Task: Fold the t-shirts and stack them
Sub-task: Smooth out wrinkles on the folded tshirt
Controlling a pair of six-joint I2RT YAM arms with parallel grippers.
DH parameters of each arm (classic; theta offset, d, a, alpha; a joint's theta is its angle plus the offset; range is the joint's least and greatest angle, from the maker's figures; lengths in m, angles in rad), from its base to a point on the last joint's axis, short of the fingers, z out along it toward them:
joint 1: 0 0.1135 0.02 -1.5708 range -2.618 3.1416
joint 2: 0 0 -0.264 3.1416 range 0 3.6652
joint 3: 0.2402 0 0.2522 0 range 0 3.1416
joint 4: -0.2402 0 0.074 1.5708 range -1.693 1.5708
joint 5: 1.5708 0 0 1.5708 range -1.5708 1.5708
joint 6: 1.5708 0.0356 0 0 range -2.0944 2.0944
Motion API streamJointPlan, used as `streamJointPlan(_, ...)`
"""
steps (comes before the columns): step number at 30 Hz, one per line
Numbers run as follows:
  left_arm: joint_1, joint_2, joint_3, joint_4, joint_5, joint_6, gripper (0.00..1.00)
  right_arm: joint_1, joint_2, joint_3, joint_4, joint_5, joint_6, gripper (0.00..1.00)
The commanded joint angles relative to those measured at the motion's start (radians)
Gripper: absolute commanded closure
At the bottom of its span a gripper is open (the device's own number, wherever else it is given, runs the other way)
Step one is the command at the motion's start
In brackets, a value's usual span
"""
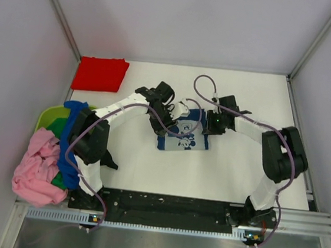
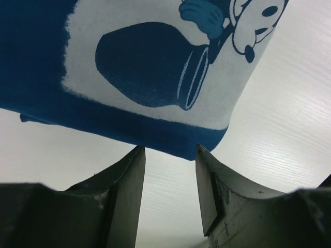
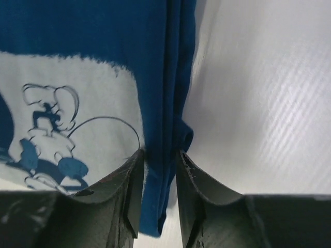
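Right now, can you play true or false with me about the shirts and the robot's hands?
1. The red t-shirt lies folded at the table's far left corner. True.
2. The navy t-shirt is inside the basket. False: it lies folded on the table between the two grippers.
3. The left gripper holds the red t-shirt. False: it is open with nothing in it, just off the navy t-shirt's edge.
4. The right gripper has the navy t-shirt's edge between its fingers. True.
5. The pink t-shirt is folded on the red one. False: it is bunched up by the basket.
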Motion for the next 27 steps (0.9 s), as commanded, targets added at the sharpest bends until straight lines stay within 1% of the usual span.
streamJointPlan(1, 0.013, -0.060, -0.025, 0.013, -0.016, 0.031, 0.52, -0.011, 0.169, 0.155, 0.007, -0.037, 0.032, 0.75)
streamJointPlan(2, 0.017, -0.078, -0.034, 0.011, -0.025, 0.036, 0.52, -0.011, 0.219, 0.212, 0.001, -0.046, 0.038, 0.80)
streamJointPlan(3, 0.023, -0.095, -0.043, 0.006, -0.038, 0.036, 0.52, -0.011, 0.261, 0.278, -0.003, -0.057, 0.045, 0.82)
streamJointPlan(4, 0.034, -0.113, -0.049, 0.006, -0.038, 0.037, 0.52, -0.011, 0.314, 0.374, -0.009, -0.063, 0.053, 0.83)
streamJointPlan(5, 0.046, -0.127, -0.060, 0.005, -0.035, 0.042, 0.52, -0.011, 0.365, 0.420, -0.009, -0.080, 0.065, 0.83)
streamJointPlan(7, 0.076, -0.149, -0.072, 0.006, -0.041, 0.048, 0.51, -0.006, 0.468, 0.612, -0.008, -0.139, 0.093, 0.81)
streamJointPlan(9, 0.105, -0.150, -0.077, 0.005, -0.050, 0.048, 0.51, 0.005, 0.564, 0.784, -0.009, -0.213, 0.119, 0.74)
streamJointPlan(11, 0.131, -0.146, -0.072, -0.001, -0.038, 0.057, 0.51, 0.025, 0.644, 0.942, -0.014, -0.250, 0.131, 0.65)
streamJointPlan(12, 0.135, -0.143, -0.071, -0.006, -0.032, 0.068, 0.51, 0.034, 0.658, 0.991, -0.019, -0.250, 0.125, 0.61)
streamJointPlan(13, 0.140, -0.138, -0.065, -0.009, -0.038, 0.085, 0.51, 0.041, 0.654, 1.025, -0.022, -0.241, 0.116, 0.54)
streamJointPlan(14, 0.143, -0.134, -0.060, 0.000, -0.056, 0.091, 0.50, 0.042, 0.639, 1.034, -0.025, -0.221, 0.118, 0.50)
streamJointPlan(15, 0.149, -0.124, -0.052, 0.018, -0.094, 0.091, 0.49, 0.037, 0.608, 1.024, -0.028, -0.198, 0.124, 0.47)
streamJointPlan(17, 0.180, -0.092, -0.028, 0.077, -0.156, 0.077, 0.48, 0.019, 0.521, 0.954, -0.045, -0.128, 0.130, 0.47)
streamJointPlan(20, 0.237, 0.006, 0.073, 0.094, -0.212, 0.033, 0.49, 0.002, 0.337, 0.748, -0.051, 0.004, 0.109, 0.47)
streamJointPlan(23, 0.273, 0.101, 0.164, 0.103, -0.216, -0.002, 0.52, 0.002, 0.165, 0.532, -0.051, 0.107, 0.062, 0.47)
streamJointPlan(24, 0.277, 0.130, 0.184, 0.115, -0.220, -0.007, 0.53, 0.002, 0.127, 0.443, -0.052, 0.141, 0.061, 0.48)
streamJointPlan(25, 0.277, 0.153, 0.196, 0.129, -0.229, -0.009, 0.53, 0.002, 0.084, 0.403, -0.049, 0.158, 0.061, 0.50)
streamJointPlan(27, 0.274, 0.193, 0.218, 0.137, -0.228, -0.007, 0.54, 0.002, 0.034, 0.270, -0.034, 0.170, 0.085, 0.54)
